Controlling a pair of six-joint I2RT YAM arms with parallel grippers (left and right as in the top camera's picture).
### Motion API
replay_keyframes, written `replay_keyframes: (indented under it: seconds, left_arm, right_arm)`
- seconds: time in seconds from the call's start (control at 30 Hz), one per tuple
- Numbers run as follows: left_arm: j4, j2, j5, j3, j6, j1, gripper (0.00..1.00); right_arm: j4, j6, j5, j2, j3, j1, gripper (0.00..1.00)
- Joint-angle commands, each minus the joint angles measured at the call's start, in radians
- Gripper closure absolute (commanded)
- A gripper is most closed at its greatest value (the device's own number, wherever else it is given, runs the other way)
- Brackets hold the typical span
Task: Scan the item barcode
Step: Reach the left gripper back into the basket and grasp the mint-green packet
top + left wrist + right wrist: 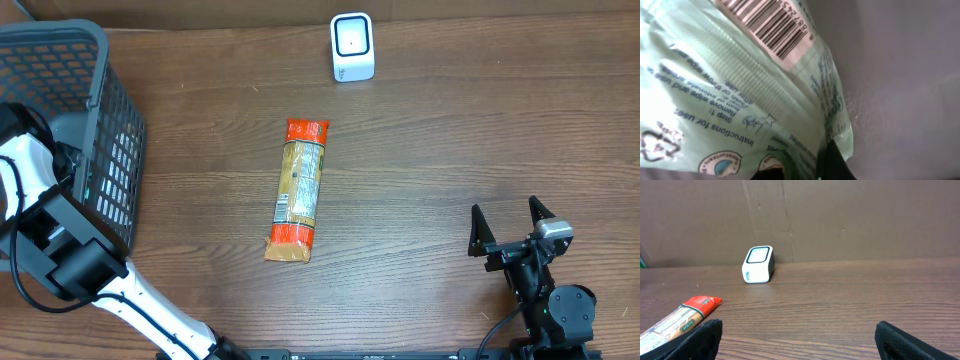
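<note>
A pale green wipes pack (740, 90), barcode (772, 27) showing, fills the left wrist view, the left claw (826, 164) clamped on its edge inside the grey basket (110, 150). Right claw (504, 210) spread wide over the worktop (450, 130).

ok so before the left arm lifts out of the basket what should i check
1. Left gripper shut on the wipes pack: ok, it appears to pinch the pack's corner.
2. Barcode readable: ok, it faces the wrist camera, though part is cropped.
3. Barcode scanner upright with its window unobstructed: ok.
4. Clearance to the basket wall: cannot tell, the gripper's fingers are hidden in the overhead view.
5. Route from basket to scanner: ok, the orange food packet lies nearer the robot than that line.
6. Right gripper out of the way: ok, it is open at the near right.
</note>
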Motion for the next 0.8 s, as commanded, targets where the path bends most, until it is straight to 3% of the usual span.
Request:
replay_keyframes:
  seconds: [0.0, 0.2, 0.53, 0.77]
  left_arm:
    - [-0.041, 0.012, 0.006, -0.007, 0.106, -0.007, 0.96]
    - [-0.102, -0.127, 0.089, 0.05, 0.151, -0.007, 0.96]
    - [-0.103, -0.561, 0.292, 0.068, 0.195, -0.031, 0.96]
    - [-0.208, -0.773, 0.422, 0.066, 0.3, -0.214, 0.96]
  right_arm:
    - [0.003, 0.002, 0.002, -0.004, -0.01, -0.002, 0.0]
    - [0.003, 0.002, 0.002, -0.004, -0.01, -0.002, 0.0]
    - [0.003, 0.002, 0.002, -0.004, -0.01, -0.002, 0.0]
    - [0.003, 0.002, 0.002, -0.004, -0.01, -0.002, 0.0]
